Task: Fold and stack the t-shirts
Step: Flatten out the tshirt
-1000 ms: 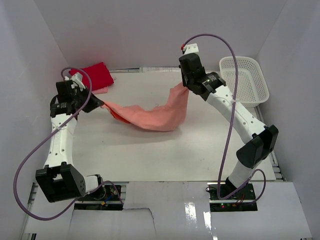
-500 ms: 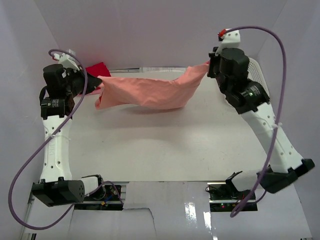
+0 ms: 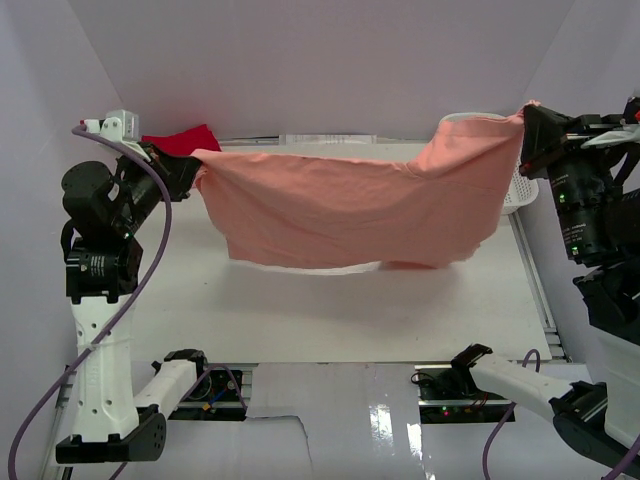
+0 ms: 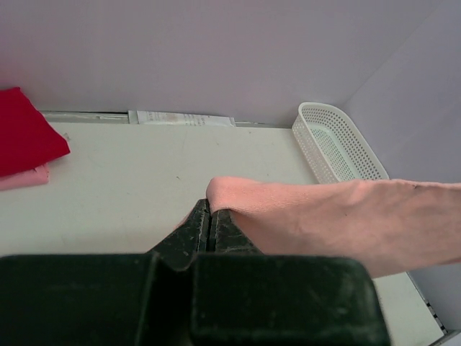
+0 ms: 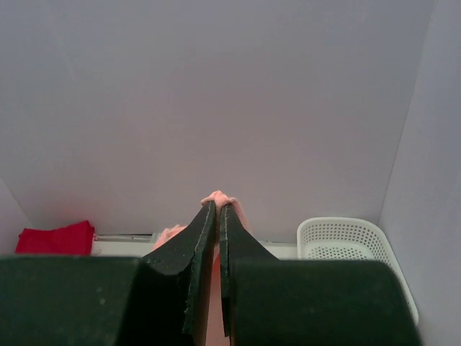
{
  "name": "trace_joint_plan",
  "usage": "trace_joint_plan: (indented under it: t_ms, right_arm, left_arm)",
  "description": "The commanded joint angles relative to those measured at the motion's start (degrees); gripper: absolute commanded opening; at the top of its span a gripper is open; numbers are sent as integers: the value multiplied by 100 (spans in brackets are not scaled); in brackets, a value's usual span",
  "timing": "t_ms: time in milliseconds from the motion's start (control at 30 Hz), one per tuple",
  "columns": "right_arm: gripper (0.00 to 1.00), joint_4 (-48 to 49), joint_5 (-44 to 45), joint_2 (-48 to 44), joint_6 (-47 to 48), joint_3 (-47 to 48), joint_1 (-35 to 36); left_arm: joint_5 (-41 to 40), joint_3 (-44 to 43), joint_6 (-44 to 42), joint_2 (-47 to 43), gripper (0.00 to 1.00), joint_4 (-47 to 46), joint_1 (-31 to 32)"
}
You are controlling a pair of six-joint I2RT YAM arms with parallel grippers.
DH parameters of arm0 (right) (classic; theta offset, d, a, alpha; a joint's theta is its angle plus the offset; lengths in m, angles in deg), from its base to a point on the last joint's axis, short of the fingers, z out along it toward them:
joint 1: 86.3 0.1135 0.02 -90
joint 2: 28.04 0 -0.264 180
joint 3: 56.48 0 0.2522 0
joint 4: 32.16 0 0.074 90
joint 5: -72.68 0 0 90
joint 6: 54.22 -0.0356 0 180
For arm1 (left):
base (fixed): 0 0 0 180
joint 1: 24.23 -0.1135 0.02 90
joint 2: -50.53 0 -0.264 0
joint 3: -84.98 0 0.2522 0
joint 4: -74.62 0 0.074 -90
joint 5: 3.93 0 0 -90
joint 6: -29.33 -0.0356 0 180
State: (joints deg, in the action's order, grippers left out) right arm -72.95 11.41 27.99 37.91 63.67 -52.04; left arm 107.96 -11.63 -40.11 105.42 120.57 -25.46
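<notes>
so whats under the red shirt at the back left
A pale pink t-shirt lies under the red t-shirt. Only its near edge shows; the rest is covered.

This is a robot lab test cell, not a home or shop. A bare white desk (image 3: 330, 310) is boxed in by plain white walls (image 3: 330, 60) behind it and on both sides. A left arm (image 3: 97, 330) and a right arm (image 3: 585, 210) are mounted at the desk's near edge, and a loose purple cable (image 3: 165, 215) trails from the left one. Open circuit boards (image 3: 205, 385) with bare wiring sit by the arm bases. The loose things are plain props: a pink shirt (image 3: 350, 210) above the desk, a red shirt (image 3: 190, 138) at its far left and a white basket (image 4: 335, 144) at its far right.
</notes>
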Motion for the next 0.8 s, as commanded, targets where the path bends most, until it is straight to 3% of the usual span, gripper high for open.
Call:
trace_joint_plan:
  t_ms: [0, 333, 633, 767]
  right_arm:
    - [8, -66, -69, 92, 410, 31, 28]
    - [8, -110, -1036, -136, 630, -39, 19]
    - [8, -479, -527, 206, 1448, 1207, 19]
    - [8, -497, -482, 57, 1510, 1227, -7]
  left_arm:
    - [-308, 76, -69, -172, 0, -169, 27]
    - [-756, -91, -104, -593, 0, -239, 27]
    - [-1336, -222, -245, -700, 0, -248, 299]
    - [-1424, -548, -219, -681, 0, -204, 308]
